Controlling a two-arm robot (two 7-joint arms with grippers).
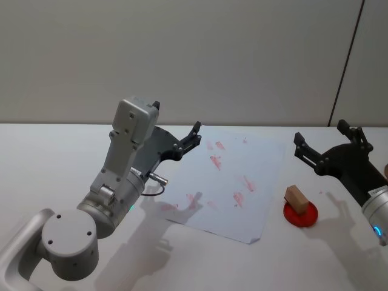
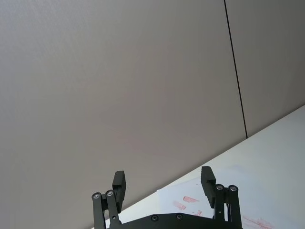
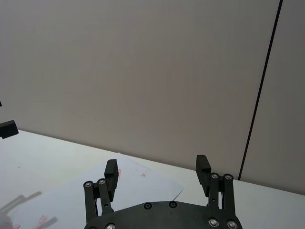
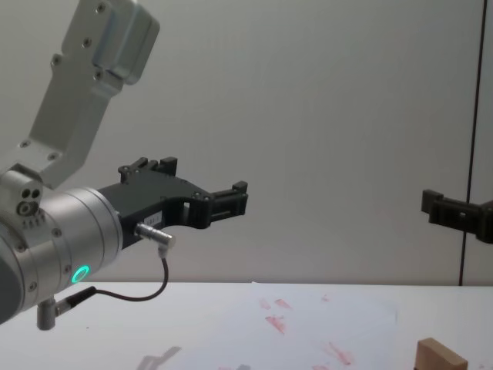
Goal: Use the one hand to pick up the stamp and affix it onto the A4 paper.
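Observation:
The stamp (image 1: 296, 199), a small light-brown wooden block, lies tilted on a round red ink pad (image 1: 303, 217) just right of the A4 paper (image 1: 260, 206), a white sheet with several red marks. My right gripper (image 1: 324, 136), on the arm with the blue ring, hovers open behind and above the stamp, holding nothing; its fingers (image 3: 111, 172) stand wide apart. In the chest view the stamp (image 4: 441, 356) sits at the lower right, well below the right gripper (image 4: 447, 210). My left gripper (image 1: 193, 136) hangs open over the paper's far left corner, also shown in its wrist view (image 2: 163, 183).
The large left arm with a green ring (image 4: 79, 273) and a dangling cable (image 4: 146, 289) fills the near left. A plain wall with a dark vertical seam (image 3: 259, 95) stands behind the white table (image 1: 54, 157).

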